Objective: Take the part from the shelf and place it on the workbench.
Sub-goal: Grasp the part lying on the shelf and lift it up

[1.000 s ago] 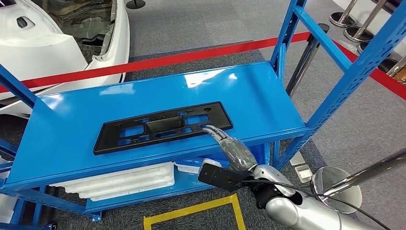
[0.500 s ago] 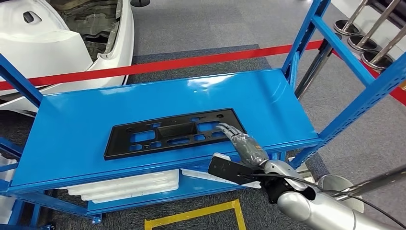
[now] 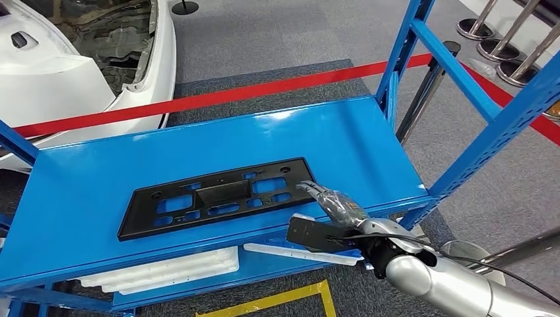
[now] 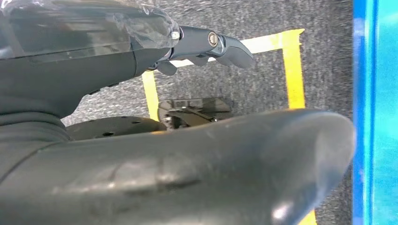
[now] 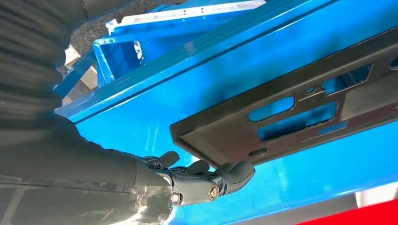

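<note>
My right hand [image 3: 330, 200] rests by the near right corner of the black part [image 3: 214, 196], which lies flat on the blue shelf [image 3: 356, 139]; fingers loosely extended, gripping nothing. I should hook under that edge (it sits flush) before lifting.

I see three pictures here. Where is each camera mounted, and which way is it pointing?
Head view: high on the robot, looking forward and down at the blue shelf and black part; its right hand reaches the part's corner.
Left wrist view: behind the left hand, facing grey carpet with yellow tape.
Right wrist view: behind the right hand, looking along the shelf at the part.
The head and right wrist views both show the part, the shelf and the right hand.
</note>
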You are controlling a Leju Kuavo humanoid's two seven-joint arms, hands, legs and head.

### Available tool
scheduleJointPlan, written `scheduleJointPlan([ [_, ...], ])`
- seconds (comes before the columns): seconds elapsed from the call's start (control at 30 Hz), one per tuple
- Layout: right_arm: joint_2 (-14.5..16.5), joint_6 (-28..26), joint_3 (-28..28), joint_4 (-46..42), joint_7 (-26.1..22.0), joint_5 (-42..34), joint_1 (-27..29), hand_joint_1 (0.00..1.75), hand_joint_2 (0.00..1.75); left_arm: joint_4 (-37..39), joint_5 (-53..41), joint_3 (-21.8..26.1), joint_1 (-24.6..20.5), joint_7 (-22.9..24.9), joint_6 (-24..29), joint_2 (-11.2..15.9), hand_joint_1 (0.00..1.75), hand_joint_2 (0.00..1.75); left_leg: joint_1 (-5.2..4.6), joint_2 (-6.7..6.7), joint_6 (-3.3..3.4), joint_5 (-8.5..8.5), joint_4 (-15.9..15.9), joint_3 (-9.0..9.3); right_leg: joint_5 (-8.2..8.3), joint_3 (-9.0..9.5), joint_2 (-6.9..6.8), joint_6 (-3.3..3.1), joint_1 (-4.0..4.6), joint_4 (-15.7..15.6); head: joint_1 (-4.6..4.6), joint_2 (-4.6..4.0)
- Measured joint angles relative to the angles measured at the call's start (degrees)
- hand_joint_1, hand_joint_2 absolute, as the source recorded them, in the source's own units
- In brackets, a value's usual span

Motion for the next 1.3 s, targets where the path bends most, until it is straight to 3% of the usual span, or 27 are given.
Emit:
scheduleJointPlan([
  [0.07, -0.2, 0.6, 0.1, 0.1, 0.4, -0.7, -0.3, 0.0, 1.75, 0.0, -0.1, 0.0, -0.1, 0.1, 0.0, 0.0, 0.0, 0.0, -0.27, -0.02, 0.69, 4.24, -7.3, 2.58, -0.68, 0.79, 0.11, 0.31, 0.1, 0.0, -0.26, 0.0],
  [0.1, -0.3, 0.8, 0.1, 0.1, 0.5, -0.9, -0.6, 0.0, 1.75, 0.0, -0.1, 0.0, -0.2, 0.1, 0.0, 0.0, 0.0, 0.0, -0.43, -0.01, 0.99, 5.14, -10.0, 3.54, -0.93, 0.95, 0.16, 0.52, 0.15, 0.1, -0.38, 0.0],
  [0.23, -0.8, 1.3, 0.2, 0.3, 0.8, -1.2, -1.0, 0.0, 1.75, 0.0, -0.3, 0.0, -0.4, 0.3, 0.0, 0.0, 0.0, 0.0, -0.54, -0.04, 1.84, 4.93, -12.4, 4.44, -1.47, 1.1, 0.15, 1.59, 0.14, -0.1, -0.46, 0.0],
  [0.3, -1.0, 1.4, 0.3, 0.4, 0.9, -1.3, -1.4, 0.0, 1.75, 0.0, -0.5, 0.0, -0.5, 0.4, 0.0, 0.0, 0.0, 0.0, -0.47, -0.06, 1.98, 4.88, -13.0, 5.15, -0.94, 1.0, 0.11, 1.96, 0.2, 0.8, -0.14, 0.0],
  [0.4, -1.3, 1.8, 0.6, 0.8, 1.0, -1.6, -1.8, 0.0, 1.75, 0.1, -0.6, 0.0, -0.7, 0.8, 0.4, -0.1, 0.0, 0.0, -0.72, -0.16, 1.96, 4.49, -12.9, 5.7, 0.01, 1.58, 0.1, 1.12, 0.3, 0.4, 0.37, 0.0],
  [0.43, -1.3, 1.9, 0.7, 1.0, 1.1, -1.7, -1.9, 0.0, 1.75, 0.1, -0.7, 0.0, -0.8, 1.0, 0.8, -0.1, 0.0, 0.0, -0.81, -0.17, 2.06, 4.37, -12.8, 5.69, -0.69, 2.11, 0.08, 1.04, 0.25, -0.3, 0.44, 0.0],
  [0.53, -1.3, 2.7, 1.3, 1.6, 1.1, -2.0, -2.3, 0.0, 1.75, 0.1, -0.8, 0.0, -0.9, 1.5, 2.6, -0.2, 0.0, 0.0, -0.99, -0.09, 2.31, 4.12, -12.5, 5.53, -1.7, 2.86, 0.05, 1.61, 0.09, -1.5, 0.66, 0.0],
  [1.03, -0.6, 4.5, 7.8, 7.1, 0.4, -4.0, -8.2, 0.0, 1.75, 0.1, -1.2, 0.0, -1.0, 2.8, 6.2, -0.3, 0.0, 0.0, -0.97, -0.1, 2.33, 4.12, -12.7, 5.76, -1.73, 2.98, -0.05, 1.68, 0.15, -1.5, 0.63, 0.0],
  [1.3, 0.5, 2.9, 10.5, 10.0, -0.6, 0.4, -10.2, 0.0, 1.75, 0.1, -1.2, 0.0, -1.0, 2.7, 6.3, -0.4, 0.0, 0.0, -0.95, -0.1, 2.3, 4.13, -12.8, 5.82, -1.75, 2.99, -0.07, 1.67, 0.17, -1.5, 0.63, 0.0],
])
